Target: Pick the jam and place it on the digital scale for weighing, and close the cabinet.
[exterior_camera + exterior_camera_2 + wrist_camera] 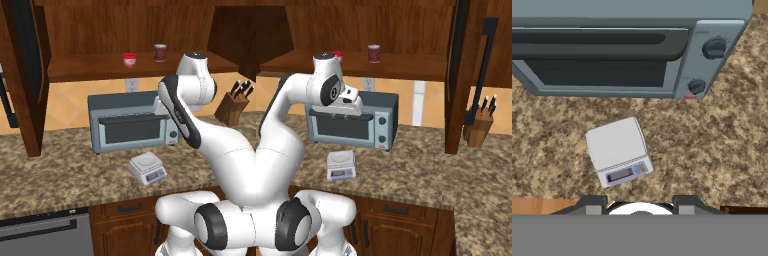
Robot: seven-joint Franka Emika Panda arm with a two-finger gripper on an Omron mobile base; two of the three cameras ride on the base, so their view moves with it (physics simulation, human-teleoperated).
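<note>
The jam [129, 59], a squat jar with a red lid, stands on the open cabinet's shelf [90, 67]. In the right base view the jam [337, 54] peeks out from behind my arm. The digital scale [147, 167] [340, 164] [618, 150] lies on the counter in front of the toaster oven, nothing on its plate. My gripper [640, 204] [347, 113] hangs open and empty above the counter, over the oven's front and the scale, well below the shelf. The cabinet door [29, 60] [456, 75] stands swung open.
A blue-grey toaster oven [132, 122] [627, 50] sits at the back of the granite counter [55, 170]. A dark maroon cup [160, 52] [374, 53] stands right of the jam. A knife block [233, 106] [479, 125] is at the right. Drawer fronts [130, 206] run below.
</note>
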